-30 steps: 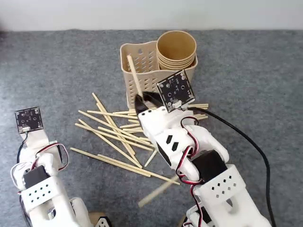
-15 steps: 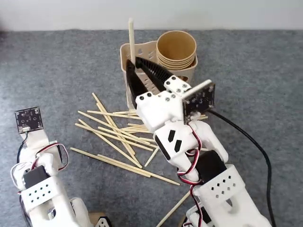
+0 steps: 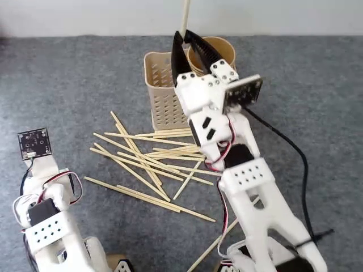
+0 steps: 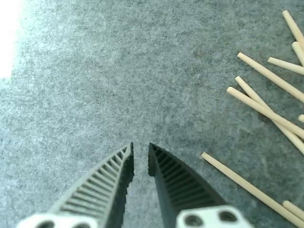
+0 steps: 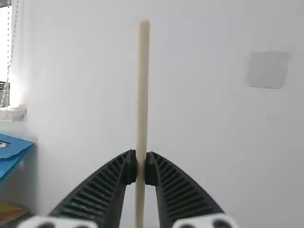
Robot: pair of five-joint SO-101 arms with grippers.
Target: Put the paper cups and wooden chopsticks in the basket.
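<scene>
The grey mat [image 3: 68, 79] is covering the whole table. The right arm [image 3: 249, 181] is stretching across it towards the far side. The left arm [image 3: 48, 221] is sitting folded at the near left corner, well apart from everything else.

At the far side the basket [image 3: 161, 90] is standing upright. The stack of paper cups [image 3: 224, 48] is sitting inside it at the end by the right arm. In front of the basket, the loose wooden chopsticks [image 3: 142, 164] are lying criss-crossed on the mat, with a few trailing off towards the near edge.

The right gripper [image 3: 182, 38] is hanging above the basket, just beside the cups, with its jaws pointing towards the far side. Its wrist view shows the right gripper [image 5: 140, 159] pinching one chopstick [image 5: 143, 85], both jaws pressed against the sides of the stick. That chopstick [image 3: 185, 14] is standing straight up out of the fingertips, over the basket and clear of the pile below.

The left gripper [image 4: 140, 152] is pointing down at bare mat with its jaws all but closed, a thin slit between them and nothing gripped. The nearest sticks are lying off to one side.
</scene>
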